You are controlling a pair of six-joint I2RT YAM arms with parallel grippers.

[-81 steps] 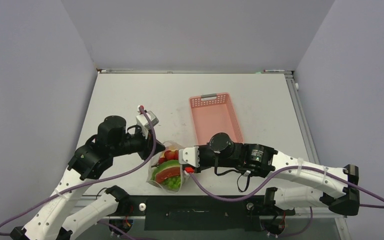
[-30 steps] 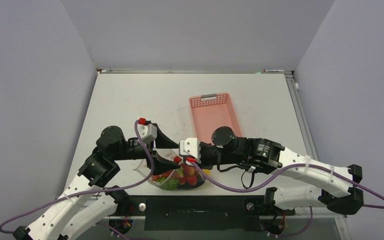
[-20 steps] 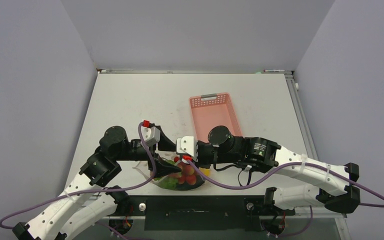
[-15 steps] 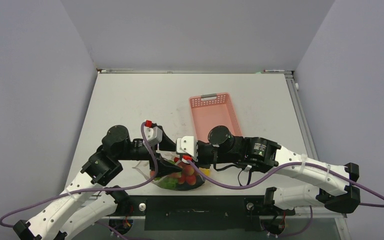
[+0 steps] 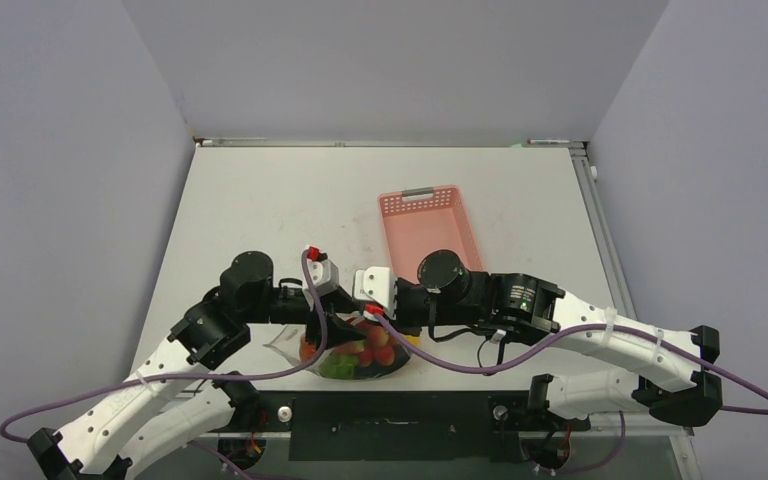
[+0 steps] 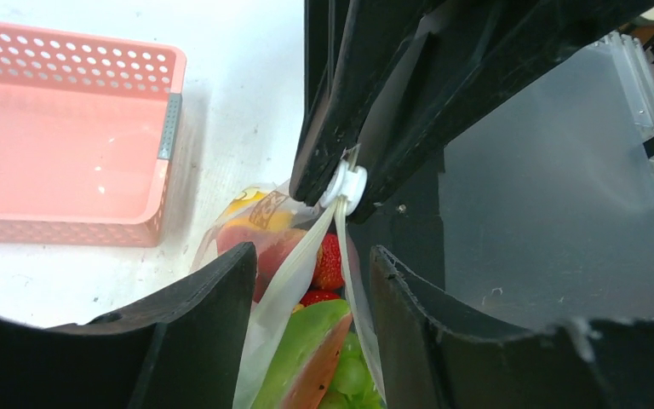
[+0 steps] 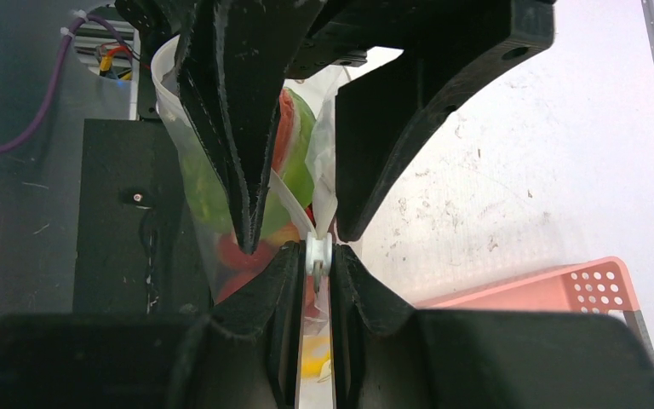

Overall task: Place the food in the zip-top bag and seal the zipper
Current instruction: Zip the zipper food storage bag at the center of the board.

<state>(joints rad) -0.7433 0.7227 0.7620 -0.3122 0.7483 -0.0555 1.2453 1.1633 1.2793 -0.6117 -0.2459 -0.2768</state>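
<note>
**Item:** zip-top bag point(image 5: 288, 346), clear plastic, standing on the worktop point(image 5: 260, 200) at its near edge, between the two arms.

**Contents:** food point(image 5: 358, 358), seen as red, green and yellow toy pieces packed together inside the film. All the food in view is inside the bag.

**Adjacent:** pink basket point(image 5: 387, 235), slotted, just behind the bag and apart from it.

**Task status:**
- Loading looks complete.
- Sealing looks under way but unfinished. In the left wrist view the two sides of the mouth spread apart below the pinched point, so the zipper point(image 6: 337, 226) reads as unclosed along that stretch.
- What remains, by judgement, is pressing or running the strip shut along its whole length.

**Right gripper** point(image 7: 316, 256): clenched, its jaws nearly together. It is pinching the zipper at a small white tab point(image 6: 347, 181) on the mouth edge and holding that end of the bag up.

**Left gripper** point(image 6: 311, 264): jaws partly apart and holding nothing. They straddle the bag's mouth just below the right gripper's pinch, one finger on each side of the film. The finger on the basket side lies against or very near the plastic. Whether it actually touches cannot be told.
</note>
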